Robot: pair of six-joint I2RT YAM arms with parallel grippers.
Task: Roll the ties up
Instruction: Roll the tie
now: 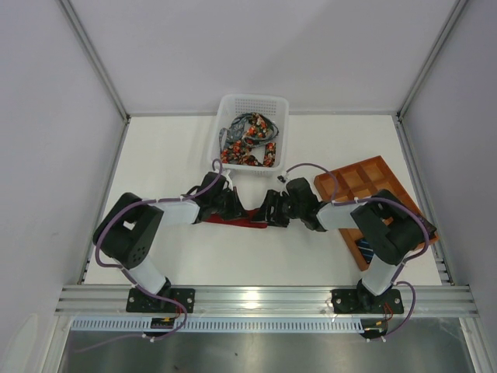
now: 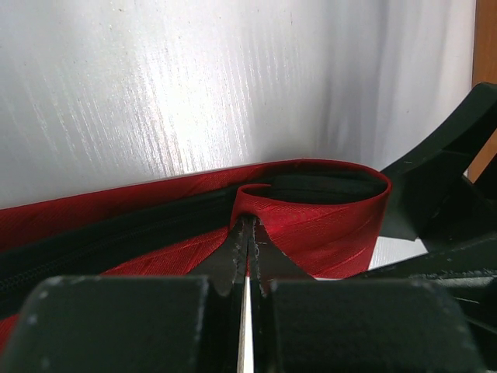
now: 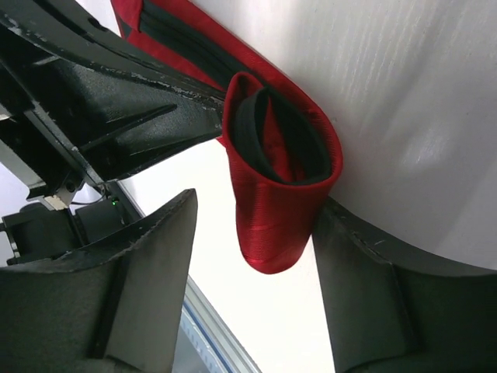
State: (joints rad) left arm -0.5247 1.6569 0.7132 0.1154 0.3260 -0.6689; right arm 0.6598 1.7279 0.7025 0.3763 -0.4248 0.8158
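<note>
Here, the left gripper (image 2: 247, 233) pinches the deep red tie (image 2: 326, 225) at its looped end. The right gripper (image 3: 256, 202) stands spread either side of that loop.

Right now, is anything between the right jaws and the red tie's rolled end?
Nothing visible. The loop of the red tie sits between the open right jaws, while the left jaws pinch its fold.

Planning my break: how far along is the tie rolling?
Looks done: a striped tie lies in the tray, partly hidden. In hand: the red tie, only its first loop curled, pinched by the left gripper, with the right gripper open around the loop; the rest lies flat. Left: the patterned ties heaped in the basket.
</note>
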